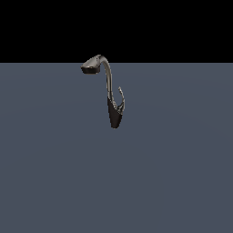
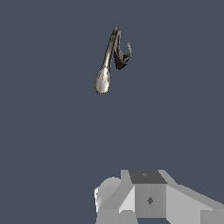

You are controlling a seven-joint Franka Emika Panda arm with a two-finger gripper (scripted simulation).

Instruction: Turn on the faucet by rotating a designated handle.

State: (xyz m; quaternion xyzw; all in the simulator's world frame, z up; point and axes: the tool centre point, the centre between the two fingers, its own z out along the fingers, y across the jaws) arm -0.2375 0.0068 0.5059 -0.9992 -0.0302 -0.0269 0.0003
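No arm or gripper appears in the exterior view. In the wrist view, only part of the gripper (image 2: 151, 199) shows at the frame edge: pale grey, blocky housing with a darker face. Its fingertips are out of frame; jaw opening cannot be determined.

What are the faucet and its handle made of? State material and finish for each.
Faucet: looks like dark polished metal, judging by bright streaks along the neck and the shiny grey-brown spout head; the tapered base looks near-black and duller. Handle: seems to be the same grey metal, thin with a light sheen. As a simulator render, real material stays open.
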